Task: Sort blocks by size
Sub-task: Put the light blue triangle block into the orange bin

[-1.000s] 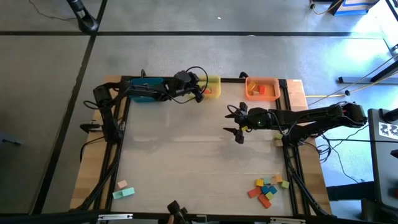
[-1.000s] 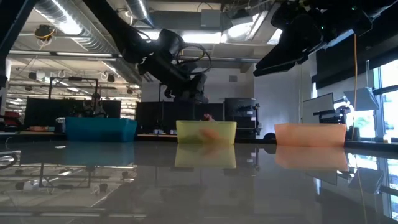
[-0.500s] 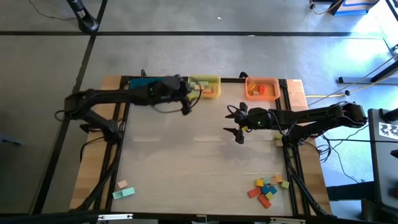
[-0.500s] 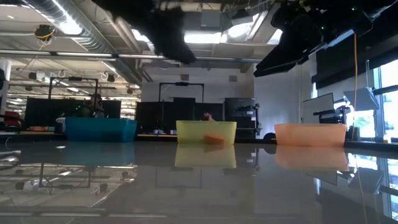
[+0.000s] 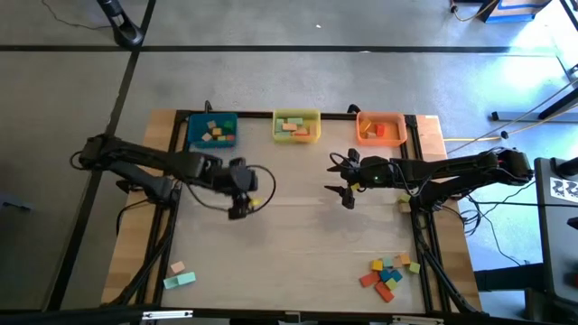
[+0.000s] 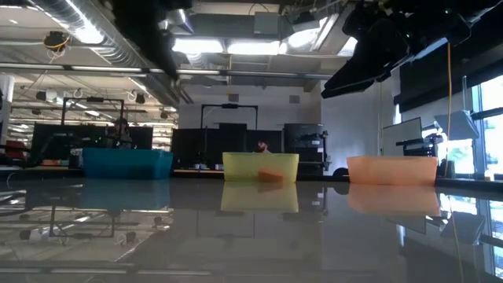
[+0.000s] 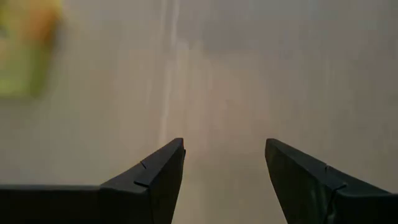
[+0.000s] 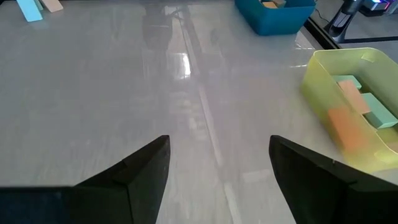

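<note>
Three bins line the desk's point(image 5: 298, 235) far edge so sorted blocks land by size: blue bin point(image 5: 212, 132), yellow bin point(image 5: 297, 126), orange bin point(image 5: 380, 127). The left claw point(image 5: 242, 200) hangs with jaws spread and empty, near the yellow bin on its desk side. The right claw point(image 5: 347, 182), also spread and empty, waits just below the orange bin. Unsorted blocks point(image 5: 388, 273) lie well away from the yellow bin, at the near right corner, and three more blocks point(image 5: 179, 276) at the near left. Only the high view shows both piles; the right wrist view alone shows the yellow bin's tan, teal and orange pieces point(image 8: 356, 107) clearly.
</note>
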